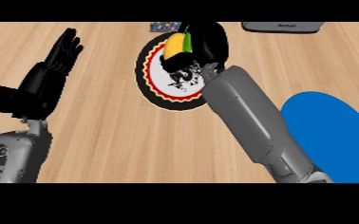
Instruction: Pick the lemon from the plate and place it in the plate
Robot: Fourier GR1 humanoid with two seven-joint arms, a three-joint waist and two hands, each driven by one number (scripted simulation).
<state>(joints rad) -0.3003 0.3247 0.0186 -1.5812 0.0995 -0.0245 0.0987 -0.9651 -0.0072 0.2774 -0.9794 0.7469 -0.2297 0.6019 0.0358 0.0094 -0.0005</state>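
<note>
A yellow lemon [175, 45] lies at the far end of a round patterned plate [150, 83] with a black rim and a red zigzag ring. My right hand [207, 42] sits over that end of the plate, fingers curled round the lemon and hiding part of it. The right forearm crosses the plate's right side. A plain blue plate [324, 128] lies at the right edge, partly behind the forearm. My left hand [51, 73] rests open at the left, fingers straight and pointing away.
A grey appliance [283, 27] stands at the counter's far right edge. A small dark patterned object [163, 26] lies just beyond the patterned plate. Bare wooden counter [126, 142] spreads between the two arms.
</note>
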